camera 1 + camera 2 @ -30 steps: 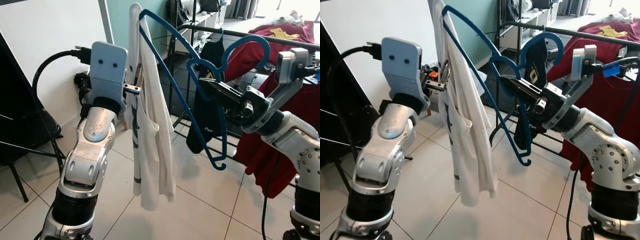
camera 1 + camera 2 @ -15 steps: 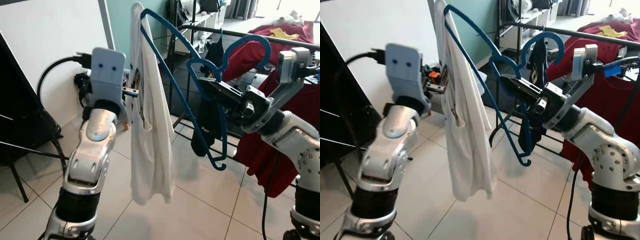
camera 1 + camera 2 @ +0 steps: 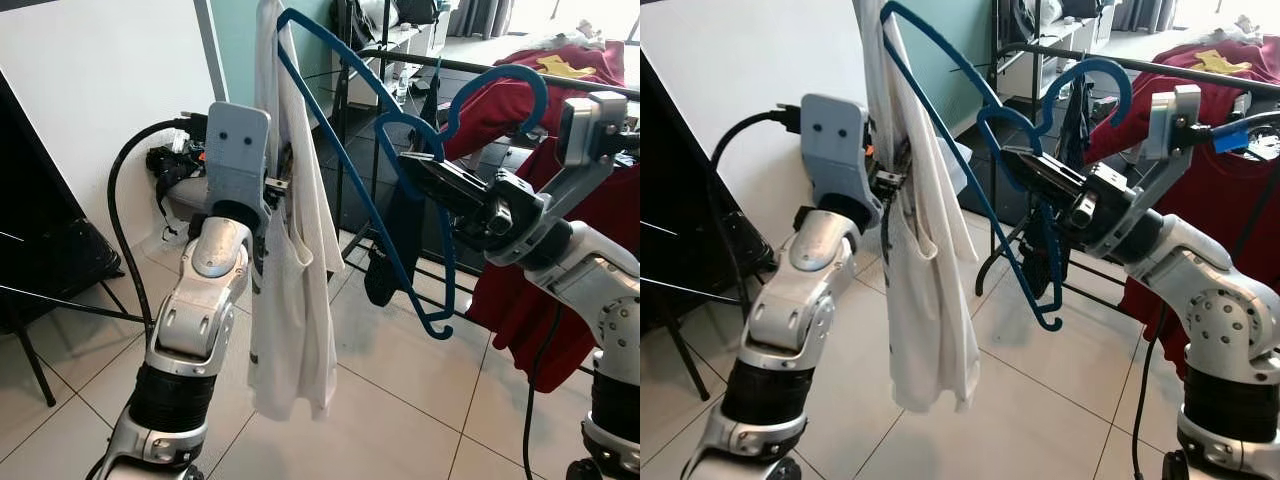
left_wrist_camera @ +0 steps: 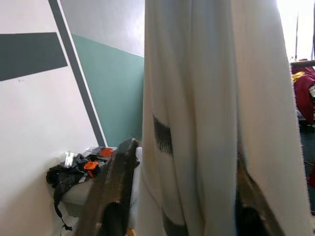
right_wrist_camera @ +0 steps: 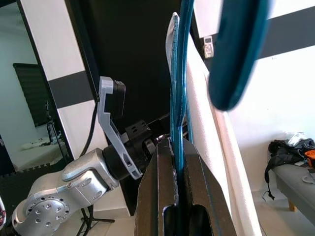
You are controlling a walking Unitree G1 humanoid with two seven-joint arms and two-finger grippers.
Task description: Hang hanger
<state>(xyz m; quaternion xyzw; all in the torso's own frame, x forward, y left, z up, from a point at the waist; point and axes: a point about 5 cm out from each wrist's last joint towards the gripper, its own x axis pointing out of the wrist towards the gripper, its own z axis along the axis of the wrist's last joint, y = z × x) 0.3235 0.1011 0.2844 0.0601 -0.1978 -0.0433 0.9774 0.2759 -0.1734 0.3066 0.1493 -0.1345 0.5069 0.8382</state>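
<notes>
the blue plastic hanger (image 3: 400, 190) is thin, with a curved hook, and is held up in the air in front of the black clothes rail (image 3: 520, 72). a white shirt (image 3: 290, 290) drapes limp over its far shoulder. the right hand (image 3: 415, 165) is clamped tight on the hanger near the hook. the left hand (image 3: 895, 180) presses into the shirt's folds; whether it grips cannot be told. red garments (image 3: 590, 210) hang on the rail.
</notes>
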